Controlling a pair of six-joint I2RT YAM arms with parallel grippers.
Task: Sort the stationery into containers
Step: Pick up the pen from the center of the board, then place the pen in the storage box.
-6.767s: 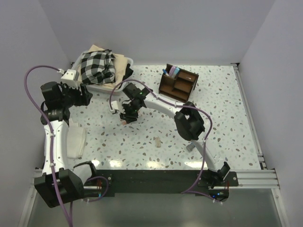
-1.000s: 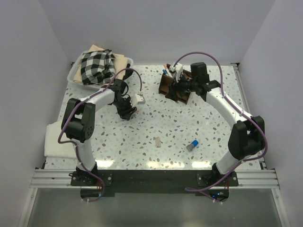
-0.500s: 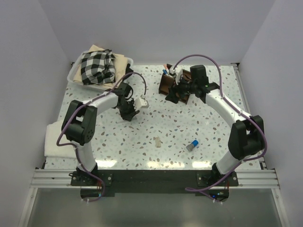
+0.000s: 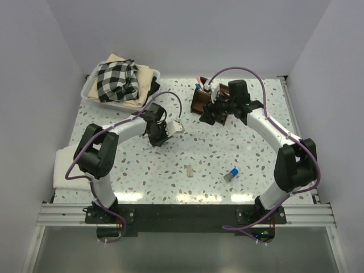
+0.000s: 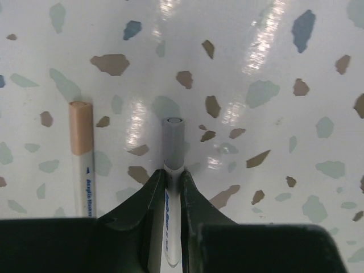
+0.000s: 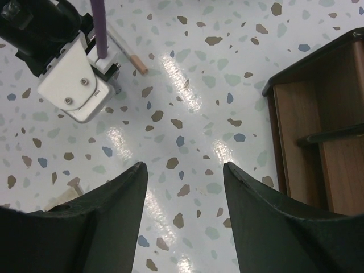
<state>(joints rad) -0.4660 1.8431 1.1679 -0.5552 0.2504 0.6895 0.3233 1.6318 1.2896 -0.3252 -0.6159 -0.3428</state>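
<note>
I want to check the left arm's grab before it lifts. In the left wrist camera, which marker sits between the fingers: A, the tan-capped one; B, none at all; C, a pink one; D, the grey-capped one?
D: the left gripper is closed around the grey-capped marker, while the tan-capped marker lies free beside it on the table.

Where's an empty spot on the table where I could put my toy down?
The widest bare patch lies between the organizer, the blue cylinder and the right arm. There is also room between the left gripper and the beige stub. It is crowded at that gripper, around the grey-capped marker and the orange-capped marker, and near the tub.
</note>
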